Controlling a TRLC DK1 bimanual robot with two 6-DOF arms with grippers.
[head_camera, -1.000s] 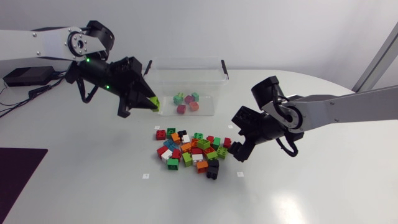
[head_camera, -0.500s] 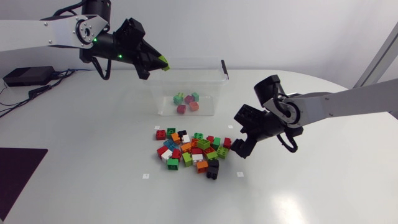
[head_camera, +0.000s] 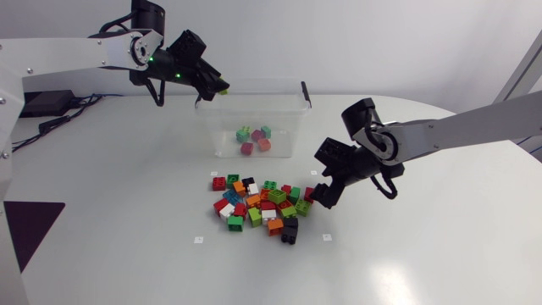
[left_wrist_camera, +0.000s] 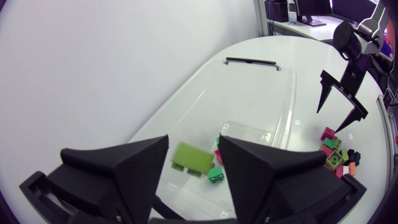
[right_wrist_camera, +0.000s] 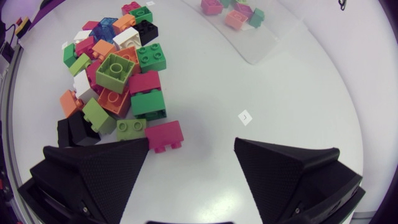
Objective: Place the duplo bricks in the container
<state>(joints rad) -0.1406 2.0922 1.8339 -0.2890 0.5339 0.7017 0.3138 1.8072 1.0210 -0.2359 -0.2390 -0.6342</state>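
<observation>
Brick (left_wrist_camera: 193,158) now loose above container (head_camera: 222,127)

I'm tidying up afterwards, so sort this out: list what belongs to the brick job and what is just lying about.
Job: clear plastic container; pile of coloured plastic bricks; lime green plastic brick above the container.
Lying about: small white paper squares; black box with cables; dark mat.

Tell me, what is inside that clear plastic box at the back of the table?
A handful of small bricks lie on the box's floor: green, pink and orange ones. The left gripper hides its rear left corner.
</observation>
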